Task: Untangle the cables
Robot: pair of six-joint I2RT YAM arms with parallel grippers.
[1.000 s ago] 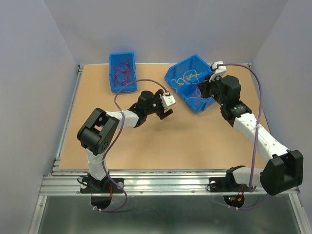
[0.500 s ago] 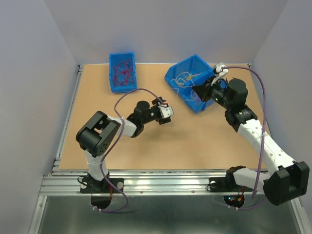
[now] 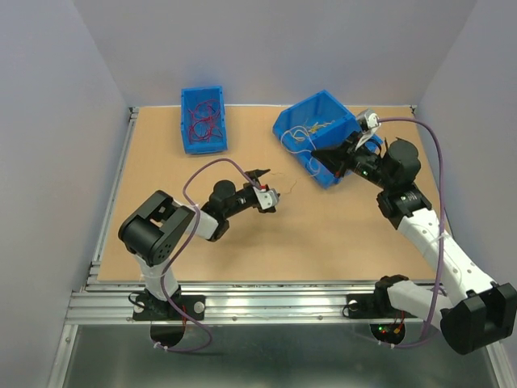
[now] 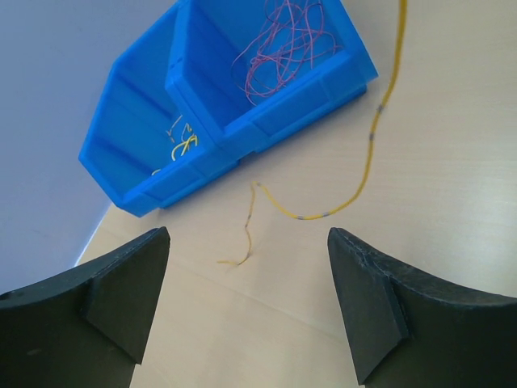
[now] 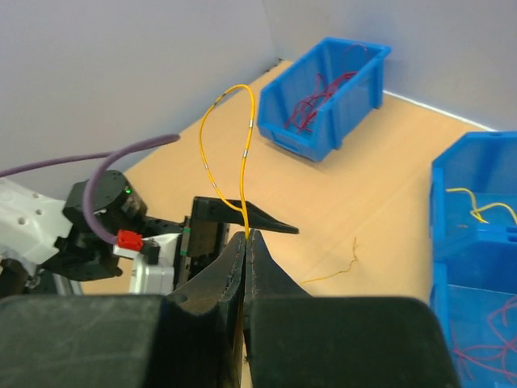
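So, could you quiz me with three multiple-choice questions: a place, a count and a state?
1. Where is the small blue plastic bin of dark red wires? A near right corner; B far left of the tan table; C between the arm bases.
2. How many blue bins are there? A one; B four; C three.
3. The right gripper is: A shut on a thin yellow wire; B wide open; C gripping a bin.
B: the top view shows it far left. C: it plus the two blue bins side by side. A: its jaws pinch the wire.
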